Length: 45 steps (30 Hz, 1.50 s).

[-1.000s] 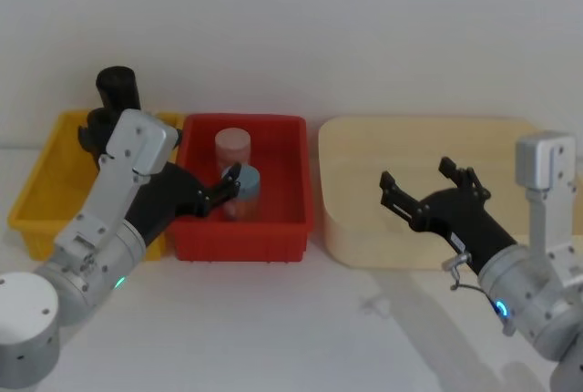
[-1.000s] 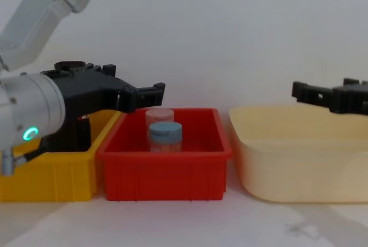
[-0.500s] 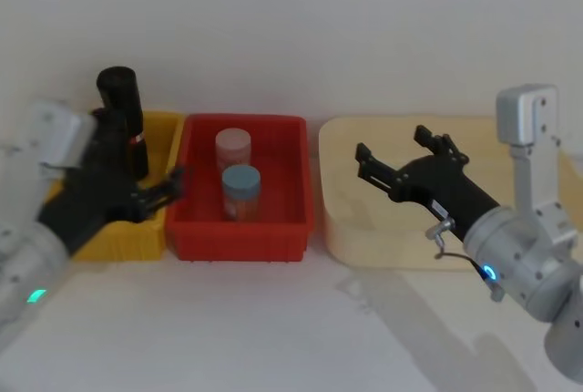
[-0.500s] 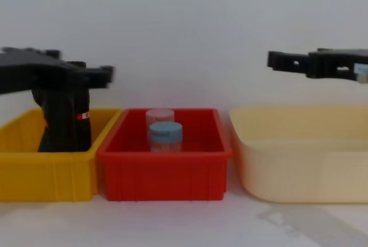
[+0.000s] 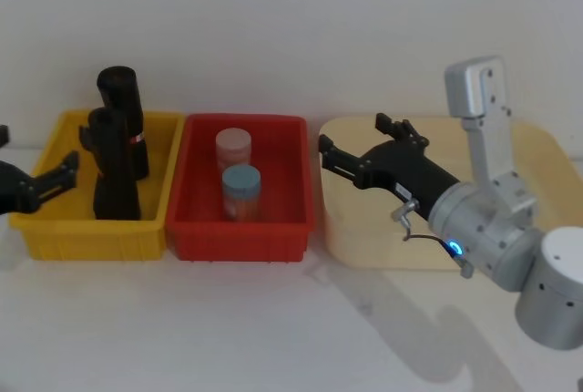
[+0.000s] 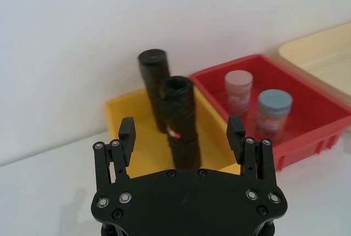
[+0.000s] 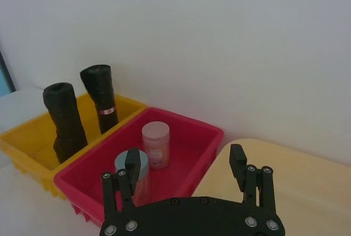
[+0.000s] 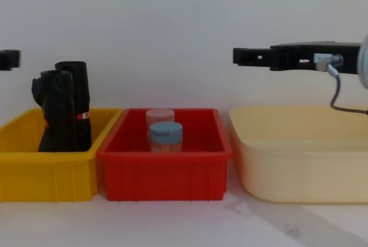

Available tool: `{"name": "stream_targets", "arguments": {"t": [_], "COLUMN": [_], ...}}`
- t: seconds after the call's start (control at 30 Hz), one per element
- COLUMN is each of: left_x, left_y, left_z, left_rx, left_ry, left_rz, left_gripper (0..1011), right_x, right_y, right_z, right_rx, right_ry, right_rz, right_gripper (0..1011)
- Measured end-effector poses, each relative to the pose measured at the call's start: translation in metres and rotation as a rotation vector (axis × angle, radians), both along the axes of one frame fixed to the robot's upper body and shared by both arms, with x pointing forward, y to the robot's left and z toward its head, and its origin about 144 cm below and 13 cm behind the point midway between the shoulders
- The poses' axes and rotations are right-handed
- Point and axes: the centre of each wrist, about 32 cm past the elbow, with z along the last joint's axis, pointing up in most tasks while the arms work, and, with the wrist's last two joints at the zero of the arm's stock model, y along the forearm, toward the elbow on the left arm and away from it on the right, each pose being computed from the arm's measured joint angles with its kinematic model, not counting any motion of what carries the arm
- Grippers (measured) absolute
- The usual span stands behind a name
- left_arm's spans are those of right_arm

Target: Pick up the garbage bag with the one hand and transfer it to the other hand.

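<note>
Left gripper [image 6: 181, 128] hangs at the left end of the yellow bin [image 5: 82, 242], fingers spread, nothing held. The garbage bag [image 5: 116, 173] stands upright in that bin (a second black roll [image 5: 119, 100] just behind it). Right gripper [image 5: 355, 139], likewise spread and empty, is raised over the cream tub [image 5: 364, 242].

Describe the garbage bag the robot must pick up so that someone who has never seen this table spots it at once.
Start at the yellow bin, leftmost of three containers. Two black rolls stand in it; the garbage bag is the front one, nearer the robot. The other roll stands behind it, showing a red-and-white label toward the red bin.
</note>
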Motion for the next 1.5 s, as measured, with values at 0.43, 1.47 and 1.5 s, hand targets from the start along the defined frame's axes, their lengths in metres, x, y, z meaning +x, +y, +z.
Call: {"name": "stream_targets", "arguments": {"t": [0.43, 1.47, 1.5], "left_x": [0.013, 0.072, 0.074], "left_y": [0.019, 0.002, 0.002], "left_z": [-0.005, -0.036, -0.036], "left_rx": [-0.006, -0.052, -0.054], "left_ry": [0.028, 0.083, 0.085], "left_rz": [-0.007, -0.047, -0.048], "left_gripper": [1001, 1001, 1001], "right_x": [0.014, 0.017, 0.017], "right_y": [0.015, 0.026, 0.025], "right_z": [0.004, 0.011, 0.011], "right_rx": [-0.019, -0.078, -0.076], "right_ry": [0.035, 0.030, 0.031], "right_rz": [0.023, 0.061, 0.062], "right_gripper": [1001, 1001, 1001]}}
